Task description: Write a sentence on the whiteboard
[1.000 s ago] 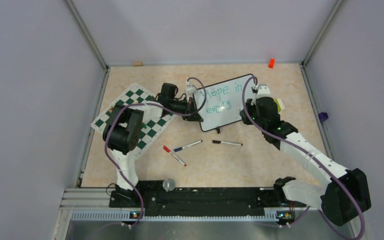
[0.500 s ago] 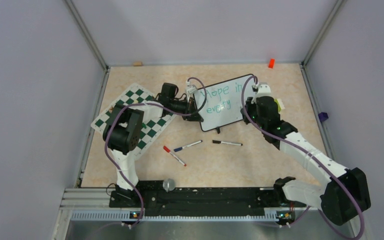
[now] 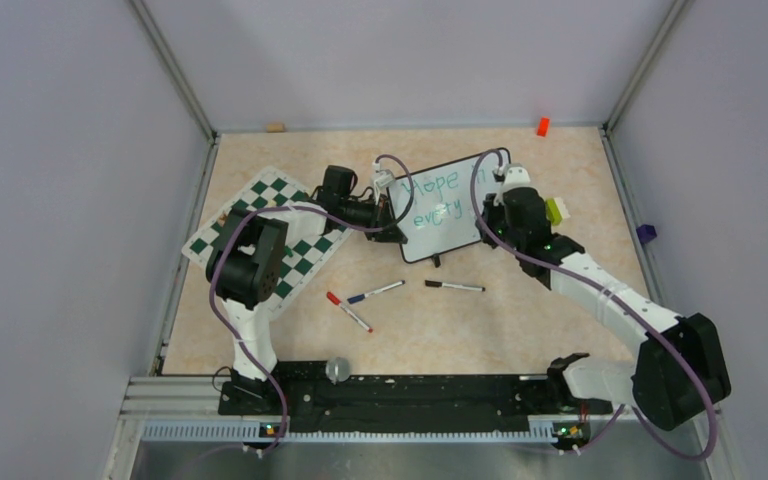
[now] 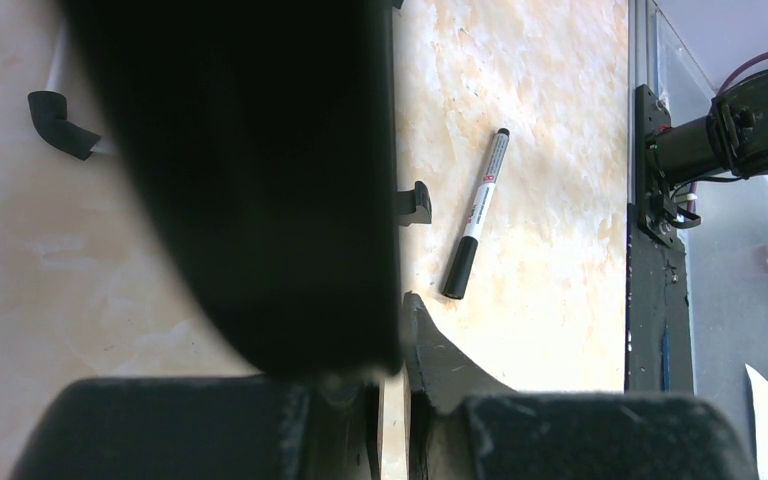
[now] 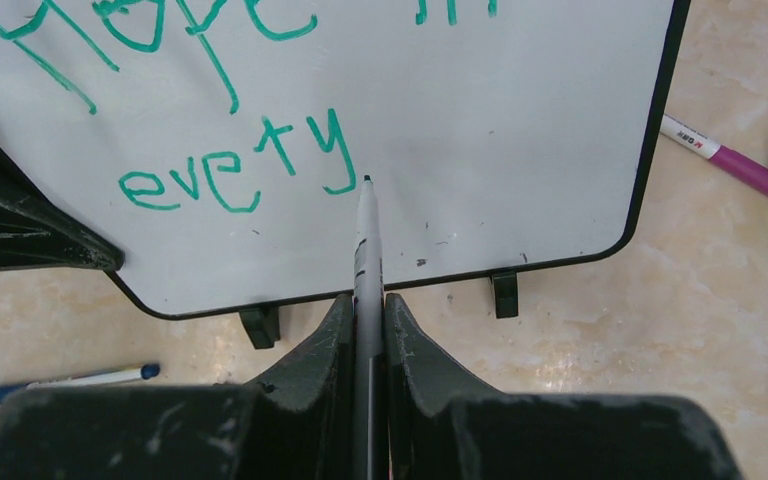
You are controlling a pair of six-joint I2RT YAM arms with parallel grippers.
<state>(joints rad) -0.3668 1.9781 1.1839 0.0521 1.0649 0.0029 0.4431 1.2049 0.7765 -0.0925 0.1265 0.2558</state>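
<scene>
The whiteboard (image 3: 450,215) is standing tilted on its small black feet at the far middle of the table (image 3: 520,320), with its left edge just beside the chessboard mat (image 3: 260,235). The sentence (image 5: 230,170) is showing in green on it: "Hope in" is running along the top line and "every" is sitting below it, and the board's lower part is lying blank.

Your right gripper (image 5: 367,305) is clenching a white-barrelled marker (image 5: 366,230) between its fingers and pointing it at the board. The marker's dark tip is resting right beside the tail of the "y". You cannot tell from the wrist view whether the tip is actually pressing on the surface.

Your left gripper (image 3: 392,222) is gripping the whiteboard by its left edge, with its jaws pinching close together on the frame. In the left wrist view the board is blurring into a dark mass in front of the fingers (image 4: 430,350).

Further out, a black-capped marker (image 3: 454,287) is lying on the table in front of the board. A blue marker (image 3: 375,292) and a red marker (image 3: 348,312) are lying to its left. A purple marker (image 5: 725,155) and a green block (image 3: 557,210) are lying just off the board's right edge. A small orange object (image 3: 542,126) is sitting by the far wall.
</scene>
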